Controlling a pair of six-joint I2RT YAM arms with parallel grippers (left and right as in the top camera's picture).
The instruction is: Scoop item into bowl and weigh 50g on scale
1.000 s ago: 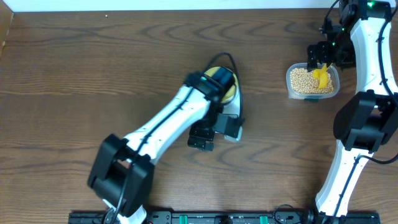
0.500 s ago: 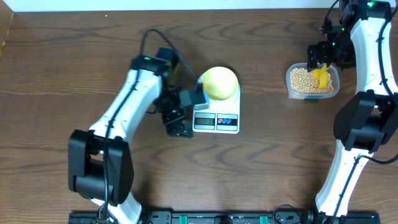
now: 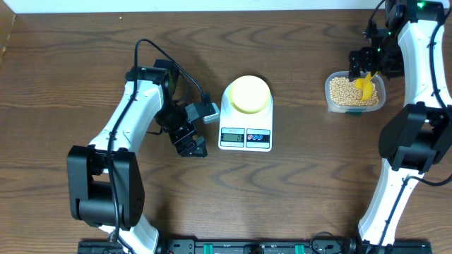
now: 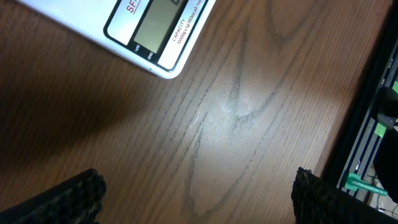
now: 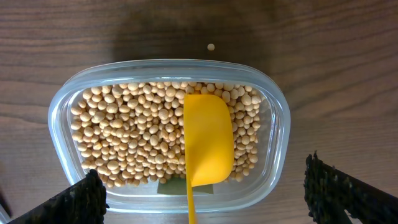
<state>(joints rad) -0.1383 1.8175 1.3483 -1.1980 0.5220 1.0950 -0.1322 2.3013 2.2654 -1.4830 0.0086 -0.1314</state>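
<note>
**While both arms hang empty, the bowl sits on the scale**

Though neither arm holds anything, the small round pale-yellow bowl (image 3: 246,94) already stands on the rear platform of the flat white digital kitchen scale (image 3: 246,137), near the middle of the dark wooden desk (image 3: 85,56). From overhead its inside looks bare. The scale's grey display and coloured buttons face the front edge of the desk; the digits are too small to read.

The left fingers (image 4: 68,199) are spread wide over bare wood just left of the scale, apart from it. In the left wrist view only the scale's front corner, with part of the display, shows at the upper left.

At the far right of the desk stands a clear rectangular plastic tub (image 5: 273,118) with rounded corners, filled with small round tan beans (image 5: 137,130). A yellow plastic long-handled scoop (image 5: 208,140) lies in it, its head resting on the beans and its handle running out of the bottom of the right wrist view. The right fingers (image 5: 348,193) hover above this tub, opened wide to either side of it and gripping nothing. One stray bean (image 5: 211,46) lies on the desk just beyond the tub's far rim.
</note>
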